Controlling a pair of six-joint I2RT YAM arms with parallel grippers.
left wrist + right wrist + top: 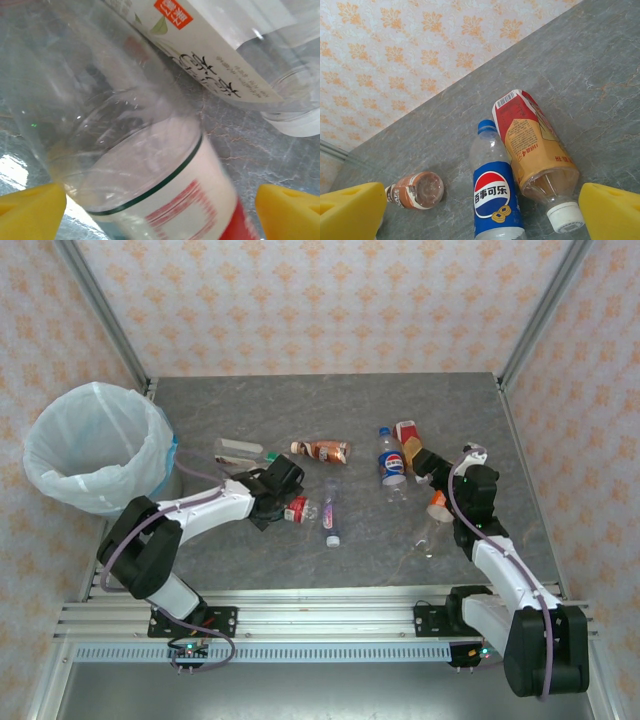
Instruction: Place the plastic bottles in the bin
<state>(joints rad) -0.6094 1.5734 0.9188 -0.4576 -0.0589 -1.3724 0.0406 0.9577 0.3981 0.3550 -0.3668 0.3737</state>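
Observation:
Several plastic bottles lie on the grey table. My left gripper [285, 498] stands open astride a clear bottle with a white and red label [165, 190]; its yellow fingertips [30, 212] flank the bottle, with a gap on the right side. A white-labelled bottle [215, 55] lies just beyond it. My right gripper [480, 215] hangs open above a blue Pepsi bottle [495, 190] and a red and orange bottle [535, 145], with a brown bottle [415, 191] to their left. The bin [95, 445], lined with a white bag, stands at the far left.
A clear bottle with a pale cap [331, 510] lies mid-table, and an orange-labelled bottle [438, 505] lies by the right wrist. Patterned walls and metal posts close in the table at the back and sides.

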